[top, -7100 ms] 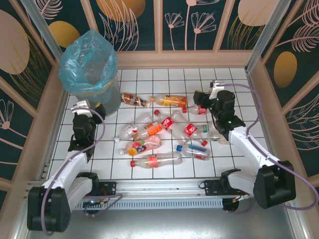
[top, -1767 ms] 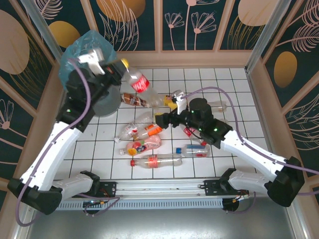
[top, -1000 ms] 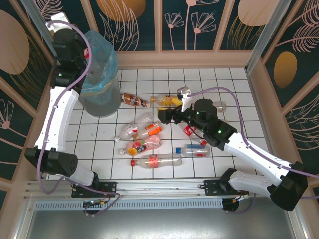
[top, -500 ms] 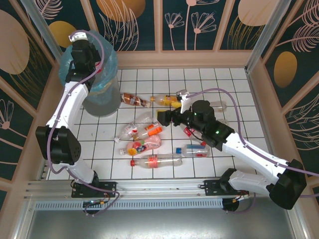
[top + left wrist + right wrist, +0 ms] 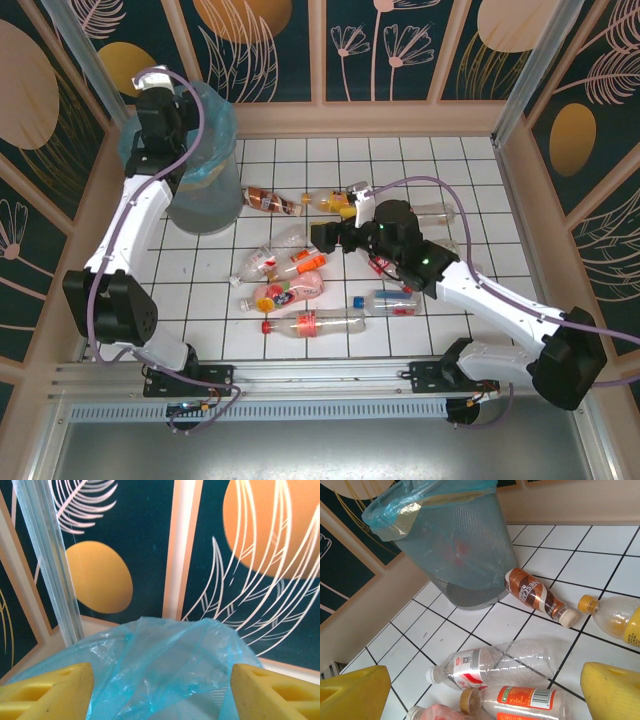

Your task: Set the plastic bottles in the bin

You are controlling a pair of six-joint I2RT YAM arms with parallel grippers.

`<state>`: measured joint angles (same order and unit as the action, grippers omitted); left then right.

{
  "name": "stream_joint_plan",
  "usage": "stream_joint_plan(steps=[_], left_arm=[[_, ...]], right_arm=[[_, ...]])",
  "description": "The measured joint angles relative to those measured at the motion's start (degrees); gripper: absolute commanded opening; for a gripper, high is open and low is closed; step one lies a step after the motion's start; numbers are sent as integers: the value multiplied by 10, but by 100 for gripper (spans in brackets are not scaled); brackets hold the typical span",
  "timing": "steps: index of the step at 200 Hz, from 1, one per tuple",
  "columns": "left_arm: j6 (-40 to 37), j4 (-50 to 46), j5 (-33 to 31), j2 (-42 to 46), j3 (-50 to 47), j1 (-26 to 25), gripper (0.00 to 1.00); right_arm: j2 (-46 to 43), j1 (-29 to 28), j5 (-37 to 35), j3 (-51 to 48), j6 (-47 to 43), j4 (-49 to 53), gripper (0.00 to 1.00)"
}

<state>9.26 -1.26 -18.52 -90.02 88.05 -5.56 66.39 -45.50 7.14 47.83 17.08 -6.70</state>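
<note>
The tiled table is strewn mid-frame with the plastic bottles; the bin stands upper left. The left gripper, over it, and right gripper, over the bottles, are spread wide, empty. Neighbouring bottles could be knocked aside by a misaligned descent.

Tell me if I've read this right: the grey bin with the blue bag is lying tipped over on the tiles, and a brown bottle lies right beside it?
Not quite. The bin stands upright on its base, not tipped over, as the right wrist view shows. The rest holds: the blue bag lines it, and the brown bottle lies right beside it.
</note>
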Motion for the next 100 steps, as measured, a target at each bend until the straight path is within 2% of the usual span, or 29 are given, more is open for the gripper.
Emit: stream_joint_plan(steps=[57,100], left_arm=[[15,-8,21,32,22,0,72],[24,-76,37,56,49,0,68]], right_arm=[[25,0,5,28,0,2,97],[54,0,19,58,-7,18,94]])
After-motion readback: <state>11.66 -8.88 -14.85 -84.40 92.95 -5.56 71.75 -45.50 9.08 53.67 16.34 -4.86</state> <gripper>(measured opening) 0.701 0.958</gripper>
